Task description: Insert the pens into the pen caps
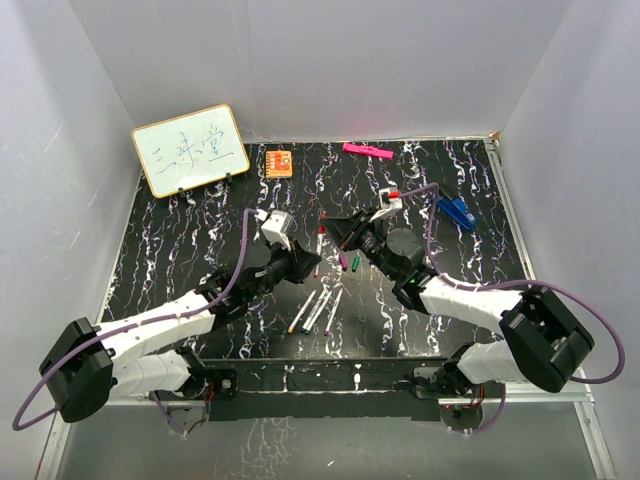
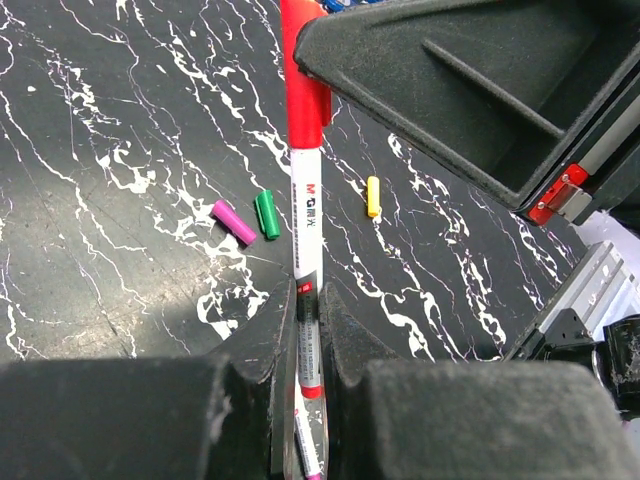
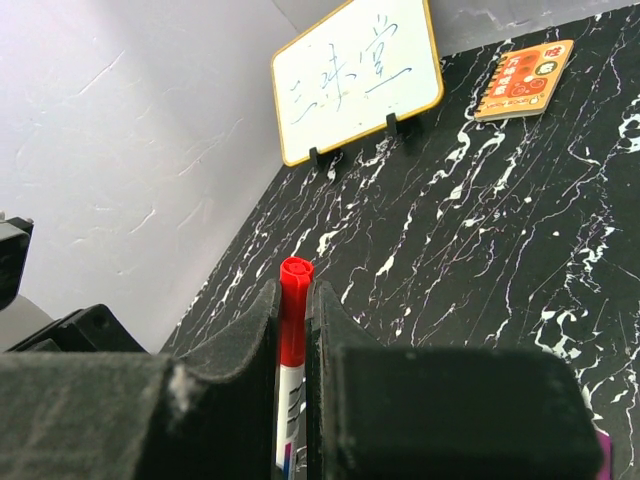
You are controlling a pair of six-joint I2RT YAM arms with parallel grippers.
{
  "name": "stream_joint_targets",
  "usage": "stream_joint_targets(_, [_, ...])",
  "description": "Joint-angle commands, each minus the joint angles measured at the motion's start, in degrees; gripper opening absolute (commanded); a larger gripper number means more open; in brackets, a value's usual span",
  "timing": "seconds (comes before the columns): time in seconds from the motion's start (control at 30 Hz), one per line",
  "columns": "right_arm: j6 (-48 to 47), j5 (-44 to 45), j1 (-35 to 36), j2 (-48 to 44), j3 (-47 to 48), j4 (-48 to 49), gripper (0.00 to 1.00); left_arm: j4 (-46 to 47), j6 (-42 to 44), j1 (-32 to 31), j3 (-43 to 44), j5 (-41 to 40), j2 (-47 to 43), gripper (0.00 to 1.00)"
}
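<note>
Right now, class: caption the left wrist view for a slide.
Left gripper clamps a white-barrelled pen with red cap; purple cap, green cap and yellow cap lie on black marbled table.

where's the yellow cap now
In the left wrist view the yellow cap lies loose just right of the red pen, opposite the green cap and purple cap on the pen's left.

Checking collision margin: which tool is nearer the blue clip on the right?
Right. The right tool sits left of the blue clip; the left tool lies farther left, beyond it. Both grip the red pen.
</note>
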Motion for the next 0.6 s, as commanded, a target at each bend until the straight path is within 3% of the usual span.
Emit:
stream_joint_targets(0.0, [-1.5, -2.1, 0.0, 1.4, 1.4, -2.4, 0.0, 6.4, 1.0, -0.1, 0.8, -1.7, -2.4, 0.0])
stream_joint_targets(0.3, [-2.5, -6.1, 1.2, 3.4, 2.4, -3.6, 0.0, 8.8, 2.1, -0.1, 1.8, -2.6, -0.6, 0.0])
stream_joint_targets(0.57, [-2.9, -16.0, 1.6, 9.5, 6.5, -10.6, 0.0, 12.4, 8.4, 0.7, 2.2, -8.2, -3.3, 0.0])
